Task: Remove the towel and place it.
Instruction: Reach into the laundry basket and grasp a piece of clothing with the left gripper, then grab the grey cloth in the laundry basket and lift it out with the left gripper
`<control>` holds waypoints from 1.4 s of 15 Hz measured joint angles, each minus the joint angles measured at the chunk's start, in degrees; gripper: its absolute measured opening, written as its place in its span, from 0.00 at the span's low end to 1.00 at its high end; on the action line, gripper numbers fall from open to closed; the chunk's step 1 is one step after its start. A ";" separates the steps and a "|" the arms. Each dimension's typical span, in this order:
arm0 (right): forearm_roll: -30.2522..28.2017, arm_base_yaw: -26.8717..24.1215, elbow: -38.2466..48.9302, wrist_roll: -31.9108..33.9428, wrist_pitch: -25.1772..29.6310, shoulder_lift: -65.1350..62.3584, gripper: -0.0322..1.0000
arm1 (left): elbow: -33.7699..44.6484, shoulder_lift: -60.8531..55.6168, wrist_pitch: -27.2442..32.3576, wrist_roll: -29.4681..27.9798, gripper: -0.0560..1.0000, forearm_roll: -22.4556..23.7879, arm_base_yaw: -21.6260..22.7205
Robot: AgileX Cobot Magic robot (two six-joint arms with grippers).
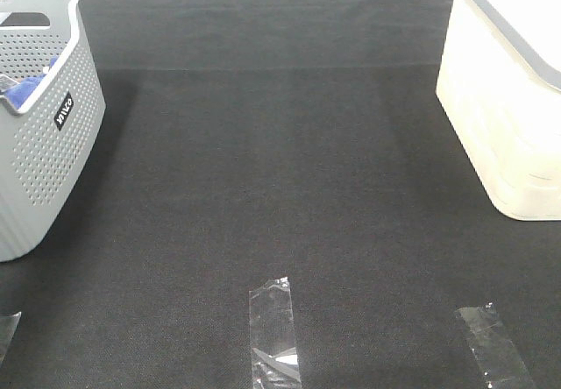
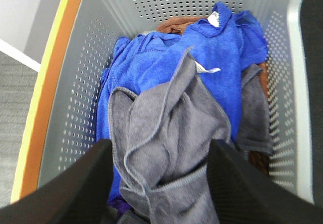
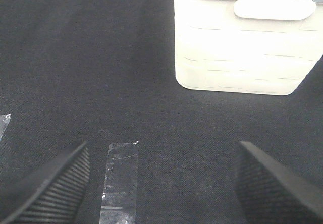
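Observation:
The grey towel (image 2: pixel 166 128) lies bunched on top of the pile inside the grey perforated basket (image 2: pixel 75 108), over a bright blue cloth (image 2: pixel 202 52). My left gripper (image 2: pixel 159 183) is open low over the basket, its two black fingers (image 2: pixel 96 183) standing on either side of the towel's near folds. In the exterior high view neither arm shows; the basket (image 1: pixel 44 144) stands at the left edge with a bit of the blue cloth (image 1: pixel 31 87) visible inside. My right gripper (image 3: pixel 161 183) is open above the black table with nothing between its fingers.
A brown cloth (image 2: pixel 176 24) and a darker grey cloth (image 2: pixel 255 113) also lie in the basket. A cream bin (image 1: pixel 508 117) with a grey lid stands at the right, also seen by the right wrist (image 3: pixel 242 47). Clear tape strips (image 1: pixel 273 328) (image 1: pixel 493 341) (image 3: pixel 120 178) mark the black mat.

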 joint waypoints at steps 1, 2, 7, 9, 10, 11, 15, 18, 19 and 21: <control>0.00 0.00 0.00 0.00 0.00 0.00 0.74 | -2.64 3.04 1.26 0.00 0.56 0.80 0.00; 0.00 0.00 0.00 0.00 0.00 0.00 0.74 | -5.56 6.36 2.75 0.00 0.56 1.38 0.46; 0.00 0.00 0.00 0.00 0.00 0.00 0.74 | -15.18 19.02 6.02 4.30 0.56 -2.86 5.39; 0.00 0.00 0.00 0.00 0.00 0.00 0.74 | -15.53 20.57 6.13 5.16 0.57 -3.72 5.39; 0.00 0.00 0.00 0.00 0.00 0.00 0.74 | -15.70 22.00 6.02 5.44 0.59 -4.13 5.39; 0.00 0.00 0.00 0.00 0.00 0.00 0.74 | -15.70 23.03 5.44 5.61 0.61 -4.24 5.39; 0.00 0.00 0.00 0.00 0.00 0.00 0.74 | -16.10 26.64 3.44 5.84 0.62 -4.30 5.44; 0.00 0.00 0.00 0.00 0.00 0.00 0.74 | -16.10 28.53 -0.29 6.02 0.62 -4.41 5.44; 0.00 0.00 0.00 0.00 0.00 0.00 0.74 | -16.10 29.05 -1.66 6.02 0.62 -4.76 5.44; 0.00 0.00 0.00 0.00 0.00 0.00 0.74 | -16.27 30.54 -3.55 6.53 0.62 -6.25 5.44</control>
